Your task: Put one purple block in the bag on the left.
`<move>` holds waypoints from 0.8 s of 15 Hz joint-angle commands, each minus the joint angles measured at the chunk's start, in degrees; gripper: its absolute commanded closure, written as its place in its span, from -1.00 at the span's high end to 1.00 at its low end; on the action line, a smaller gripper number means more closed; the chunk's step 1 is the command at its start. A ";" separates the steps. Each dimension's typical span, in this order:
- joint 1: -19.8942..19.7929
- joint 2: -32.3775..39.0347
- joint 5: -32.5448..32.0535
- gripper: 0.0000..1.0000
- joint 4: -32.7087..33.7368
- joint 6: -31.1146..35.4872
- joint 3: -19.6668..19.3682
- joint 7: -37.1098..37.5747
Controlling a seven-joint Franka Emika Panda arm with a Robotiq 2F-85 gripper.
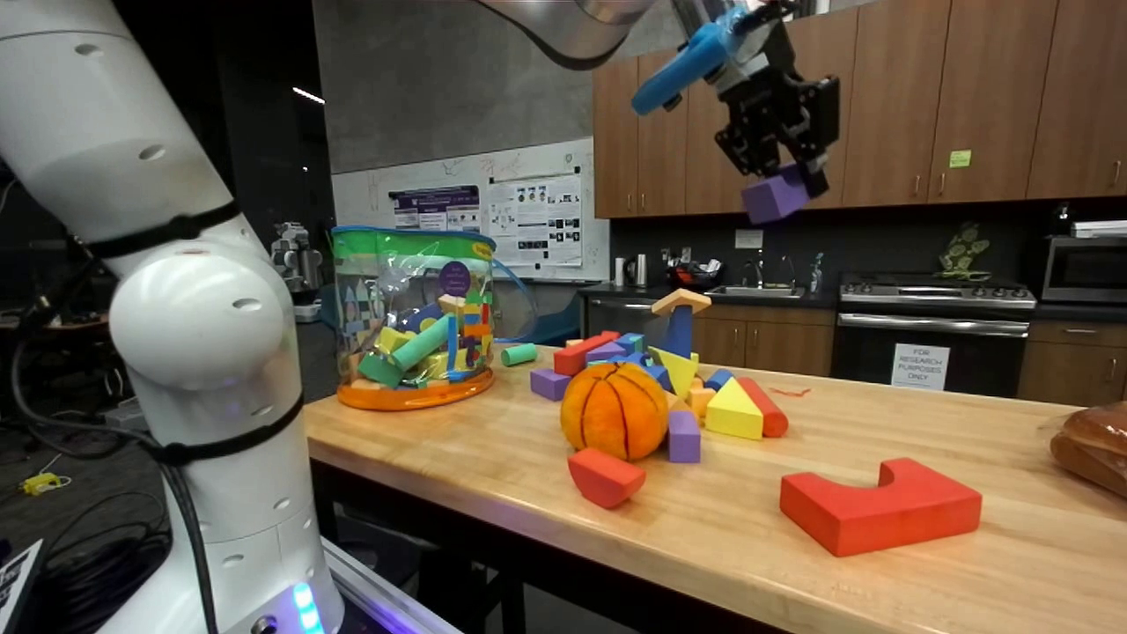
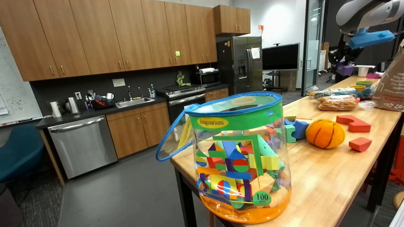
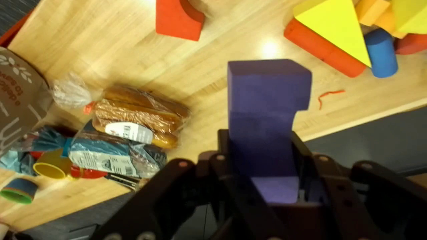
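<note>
My gripper is shut on a purple block, high above the table; both also show in an exterior view, the gripper at the upper right with the block below it. In the wrist view the block sticks out past the fingertips. The clear bag with a green top band stands upright at the table's end; in an exterior view its blue-rimmed lid hangs open beside the green band. Colourful blocks lie inside it. Other purple blocks lie on the table.
A pile of loose blocks with a yellow triangle lies on the table beside an orange ball. Red blocks lie near the front edge. Bagged bread and a brown paper bag are at the far end.
</note>
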 commanded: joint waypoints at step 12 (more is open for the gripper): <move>9.63 -15.36 -13.28 -0.66 -3.44 -11.67 32.04 21.86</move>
